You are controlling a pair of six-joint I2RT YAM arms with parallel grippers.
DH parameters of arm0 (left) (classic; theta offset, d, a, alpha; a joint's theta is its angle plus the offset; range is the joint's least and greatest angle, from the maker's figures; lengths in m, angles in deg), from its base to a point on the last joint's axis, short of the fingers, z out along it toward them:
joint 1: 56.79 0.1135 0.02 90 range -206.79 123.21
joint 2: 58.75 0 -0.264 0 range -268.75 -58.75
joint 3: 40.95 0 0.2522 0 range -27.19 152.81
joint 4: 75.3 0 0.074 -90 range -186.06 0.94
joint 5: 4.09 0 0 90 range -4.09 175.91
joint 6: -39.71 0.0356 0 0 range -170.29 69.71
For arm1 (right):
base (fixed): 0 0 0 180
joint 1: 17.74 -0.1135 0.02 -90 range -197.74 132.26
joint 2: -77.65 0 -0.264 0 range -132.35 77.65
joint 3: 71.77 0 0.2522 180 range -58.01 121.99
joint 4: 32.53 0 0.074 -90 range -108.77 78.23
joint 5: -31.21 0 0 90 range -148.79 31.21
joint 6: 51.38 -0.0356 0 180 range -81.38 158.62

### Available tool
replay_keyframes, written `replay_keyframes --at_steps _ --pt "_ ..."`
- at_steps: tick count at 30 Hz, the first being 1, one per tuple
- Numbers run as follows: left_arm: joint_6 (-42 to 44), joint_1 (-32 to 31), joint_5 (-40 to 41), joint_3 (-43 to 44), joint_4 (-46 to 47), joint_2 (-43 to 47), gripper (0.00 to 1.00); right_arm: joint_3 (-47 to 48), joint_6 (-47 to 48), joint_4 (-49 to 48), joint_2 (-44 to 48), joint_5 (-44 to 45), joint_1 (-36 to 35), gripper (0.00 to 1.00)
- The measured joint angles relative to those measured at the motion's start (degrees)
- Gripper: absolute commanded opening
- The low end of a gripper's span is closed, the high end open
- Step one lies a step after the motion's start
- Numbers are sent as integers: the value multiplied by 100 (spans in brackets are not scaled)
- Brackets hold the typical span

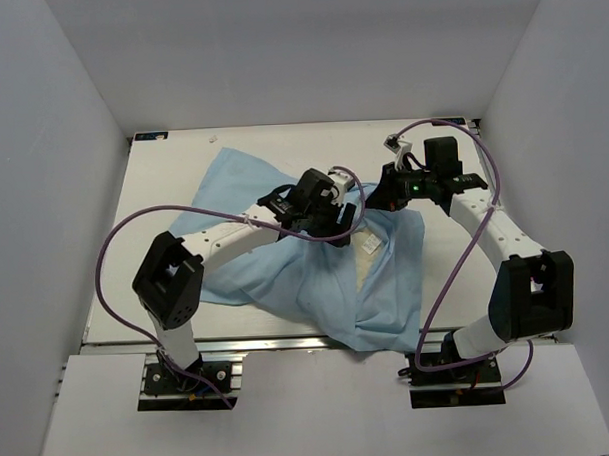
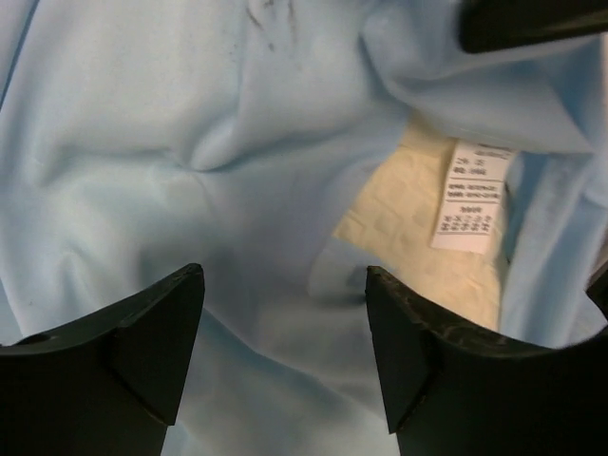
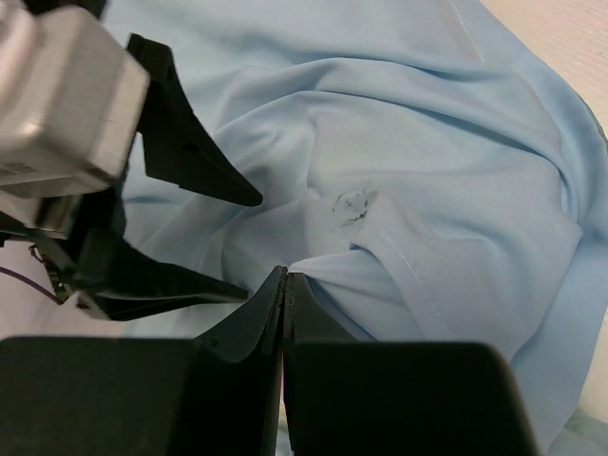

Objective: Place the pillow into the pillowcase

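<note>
Blue pillowcase (image 2: 142,123) directly under left gripper (image 2: 283,275)

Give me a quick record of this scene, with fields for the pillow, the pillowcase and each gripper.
pillow: mostly covered by the pillowcase; one cream patch shows uncovered
pillowcase: light blue, crumpled on the table
label: white, at the cream patch
left gripper: open, above the pillowcase near the cream patch
right gripper: shut on a fold of the pillowcase
</note>
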Motion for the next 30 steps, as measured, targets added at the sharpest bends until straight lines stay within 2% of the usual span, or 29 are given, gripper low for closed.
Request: replay_keyframes --at_steps 1,3,4,11,13,22,30 --pt "11 0 22 13 4 -57 59 0 0 -2 0 -7 0 0" --pt "0 0 61 37 7 -173 42 -4 0 -4 0 -22 0 0" --pt "15 0 72 52 0 -236 29 -17 -2 -13 0 -28 0 0" --pt "-37 0 114 361 -52 -490 3 -240 70 7 2 -101 0 0" --pt "-76 0 55 470 -42 -468 0 -289 149 13 11 -140 0 0" --pt "-573 -2 -575 1088 114 205 0 -304 455 48 13 -699 9 0" --pt "-973 22 -450 1117 352 984 0 -304 671 111 219 -1167 39 0"
